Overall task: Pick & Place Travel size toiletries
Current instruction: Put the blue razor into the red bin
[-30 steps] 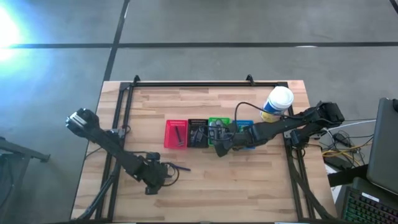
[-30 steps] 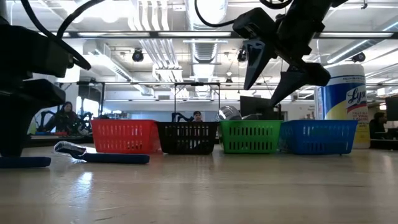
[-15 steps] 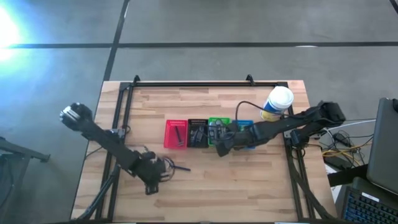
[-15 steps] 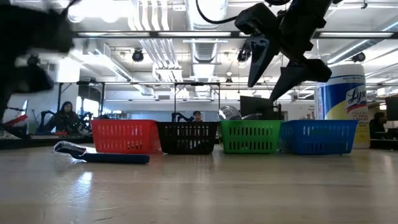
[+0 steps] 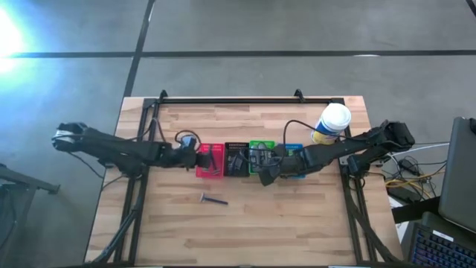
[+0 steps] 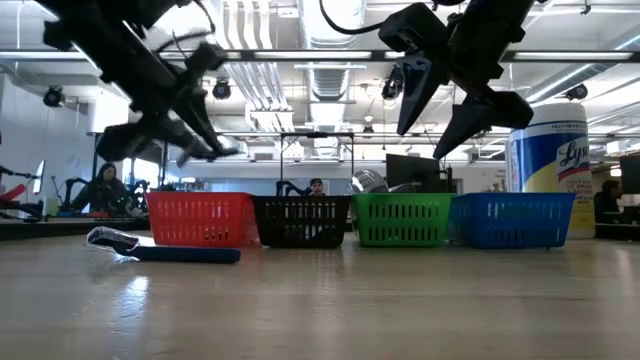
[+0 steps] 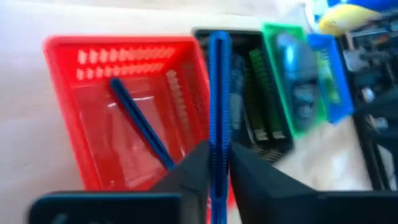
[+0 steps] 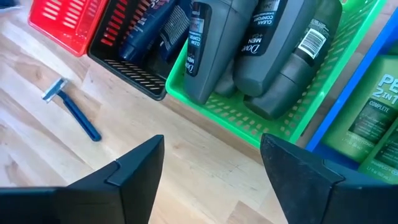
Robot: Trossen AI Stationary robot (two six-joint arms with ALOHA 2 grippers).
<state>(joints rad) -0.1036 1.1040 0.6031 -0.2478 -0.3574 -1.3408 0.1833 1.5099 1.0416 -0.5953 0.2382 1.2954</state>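
Note:
My left gripper [image 5: 195,155] hovers over the left rim of the red basket [image 5: 210,161], shut on a blue razor [image 7: 217,93]. Another blue razor [image 7: 140,127] lies flat inside that basket. A third razor [image 5: 213,199] lies flat on the table nearer the front, also seen in the low view [image 6: 165,252]. My right gripper [image 5: 262,177] hangs open above the near side of the green basket [image 5: 260,152], which holds grey bottles [image 8: 273,56]; nothing sits between its fingers [image 8: 137,168]. My left gripper pinches the blue razor's handle [image 7: 217,146] between its two fingers [image 7: 196,168]. The handle runs along the fingers and sticks out well past their tips. It comes from the table's left, slanting down. The razor is lifted clear above the red basket; its head does not show.
Four small baskets stand in a row mid-table: red, black [image 5: 236,161], green and blue [image 5: 293,158]. The blue one holds green bottles [image 8: 373,124]. A large white-capped canister [image 5: 331,123] stands behind them at the right. Bare wood lies toward the near edge [image 5: 245,231].
My left gripper has risen from the near-left part of the table, beside the razor lying there, and swung toward the far edge to above the red basket, carrying a blue razor. The razor on the table has stayed put.

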